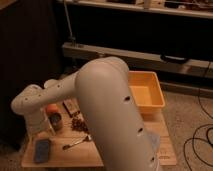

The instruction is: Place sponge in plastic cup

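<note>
Sponge: lower left of the frame, flat on the counter, lying free, long axis running up-frame.
Jaws: left of frame, under the white wrist; I judge them spread wide and holding nothing.
Relation: the sponge lies just below the jaws, near but apart.
Dark cup: just right of the jaws.
Plastic cup: I cannot pick it out.

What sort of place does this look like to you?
Probably a lab or workshop: cables on the floor, a dark equipment rack behind the wooden table, the tool low beside a dark cup.
</note>
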Motion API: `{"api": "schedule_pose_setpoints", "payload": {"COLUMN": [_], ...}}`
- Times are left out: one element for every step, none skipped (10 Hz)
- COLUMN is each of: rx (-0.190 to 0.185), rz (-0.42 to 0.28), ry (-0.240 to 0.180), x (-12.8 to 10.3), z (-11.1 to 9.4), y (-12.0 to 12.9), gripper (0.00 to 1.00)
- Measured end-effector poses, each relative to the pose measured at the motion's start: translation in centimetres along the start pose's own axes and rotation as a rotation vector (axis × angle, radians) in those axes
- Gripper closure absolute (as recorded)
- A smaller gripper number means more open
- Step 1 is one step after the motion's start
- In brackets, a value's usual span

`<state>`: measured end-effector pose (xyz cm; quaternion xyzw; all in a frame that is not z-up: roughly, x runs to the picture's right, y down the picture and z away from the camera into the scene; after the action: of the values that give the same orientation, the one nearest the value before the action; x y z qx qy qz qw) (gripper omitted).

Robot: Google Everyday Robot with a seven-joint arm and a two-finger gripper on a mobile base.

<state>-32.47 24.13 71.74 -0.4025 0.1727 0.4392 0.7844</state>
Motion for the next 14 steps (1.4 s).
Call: {"api": "schedule_pose_setpoints", "payload": {"rx": [-0.001,-0.003,-0.003,-0.006,-0.008,-0.01,-0.01,-0.01,-0.01,-0.006,-0.001,0.002,0.004,0.004], "rz": [-0.007,-0.012,-0.015,-0.02,-0.024,-0.027,-0.03,-0.033,-0.035,-0.034,-0.032,-0.031,-0.03,-0.028], "ry": [0.007,0.013,0.019,0.026,0.031,0.037,0.045,0.053,0.057,0.064,0.067,0.067,0.065,0.061], "x": [-0.1,-0.3,-0.4,-0.6,-0.6,-0.7,-0.6,-0.5,-0.5,-0.3,-0.2,-0.2,-0.1,0.0], "z": [0.6,1.2,1.8,2.5,2.9,3.5,4.3,5.0,5.3,5.9,6.2,6.4,6.6,6.3], "y": [0.4,0.6,0.6,0.8,1.0,1.1,1.2,1.4,1.5,1.4,1.4,1.5,1.4,1.5], "gripper": [0.35,0.35,0.35,0.35,0.35,0.35,0.35,0.35,0.35,0.35,0.37,0.43,0.53,0.65]}}
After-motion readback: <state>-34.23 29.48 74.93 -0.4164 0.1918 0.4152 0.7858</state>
